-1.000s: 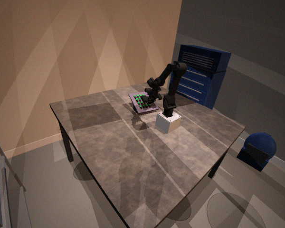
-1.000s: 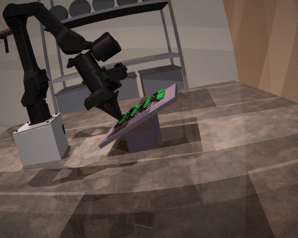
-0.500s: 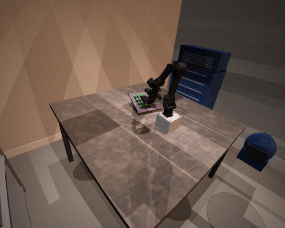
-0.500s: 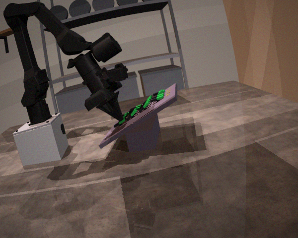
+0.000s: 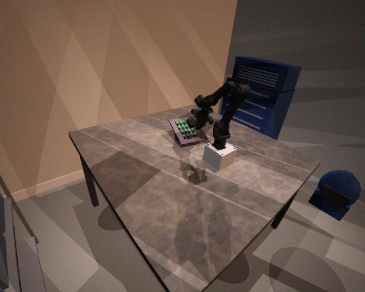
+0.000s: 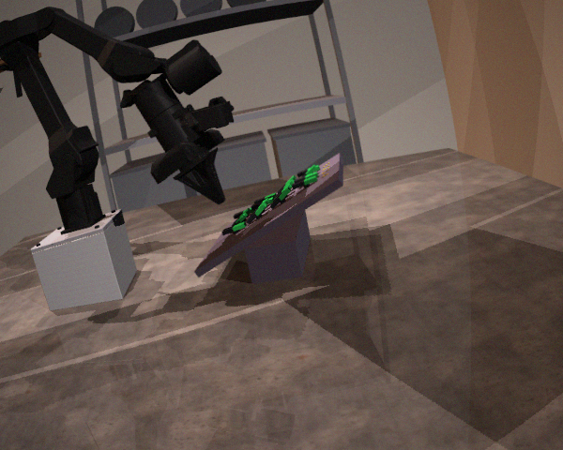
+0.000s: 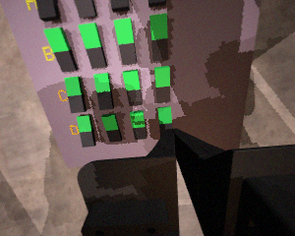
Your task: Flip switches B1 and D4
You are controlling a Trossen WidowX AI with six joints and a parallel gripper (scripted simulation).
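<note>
One worktop (image 5: 145, 213) (image 6: 174, 387) (image 7: 285, 98) carries everything; in the top view its broadest open stretch runs from the white base block (image 5: 212, 157) (image 6: 83, 271) towards the near corner and the left corner. The tilted switch panel (image 5: 180, 140) (image 6: 331, 167) (image 7: 25, 64) stands nearer the far corner, just beside the block. The hand (image 5: 198, 128) (image 6: 220, 200) (image 7: 171, 134), fingers together with nothing between them, hangs above the panel's low edge, its tips apart from it in the exterior view. In the wrist view, switch B1 (image 7: 61, 49) sits by the printed B, and switch D4 (image 7: 164, 115) just beyond the fingertips, which partly cover its dark end.

Beyond the worktop's far-right edge stands a blue cabinet (image 5: 289, 78), with a blue rounded seat (image 5: 339, 185) off the right corner. A shelf unit (image 6: 341, 72) rises behind the arm in the exterior view.
</note>
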